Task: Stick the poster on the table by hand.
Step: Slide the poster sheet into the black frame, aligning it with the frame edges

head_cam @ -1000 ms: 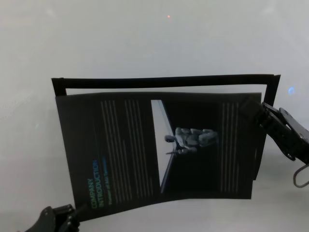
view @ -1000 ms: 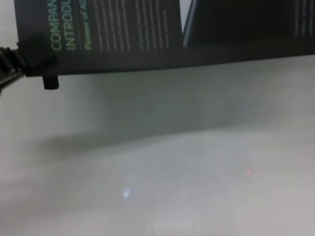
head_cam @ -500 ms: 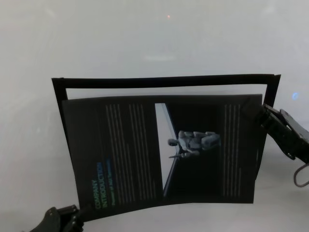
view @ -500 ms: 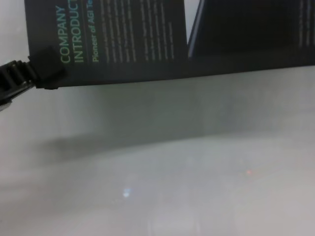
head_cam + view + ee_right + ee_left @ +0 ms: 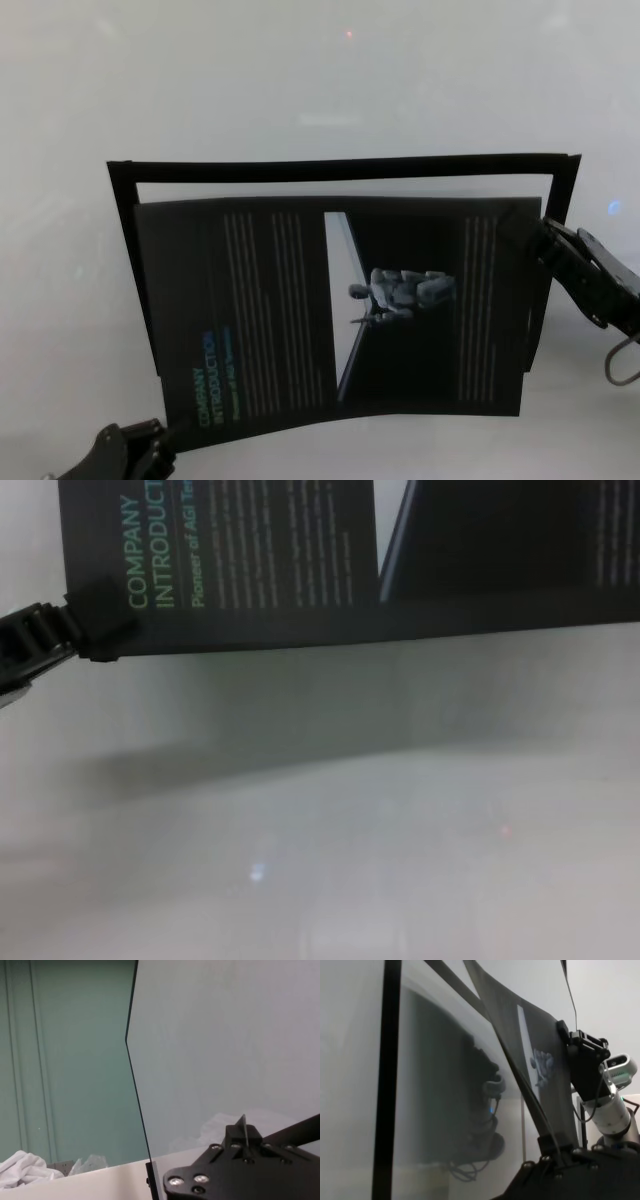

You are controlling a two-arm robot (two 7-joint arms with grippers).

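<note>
1. The large glossy black poster (image 5: 340,305) with the green heading hangs in the air above the pale grey-white table (image 5: 300,80), over a thin black outlined frame (image 5: 340,167); it is not yet laid down.
2. The black ribbed left gripper (image 5: 160,440) pinches the near corner by the heading; the right gripper (image 5: 525,232) pinches the far opposite edge.
3. Judgement: keep the sheet taut between both jaws, square its edges to the frame, then lower evenly to avoid creases.
</note>
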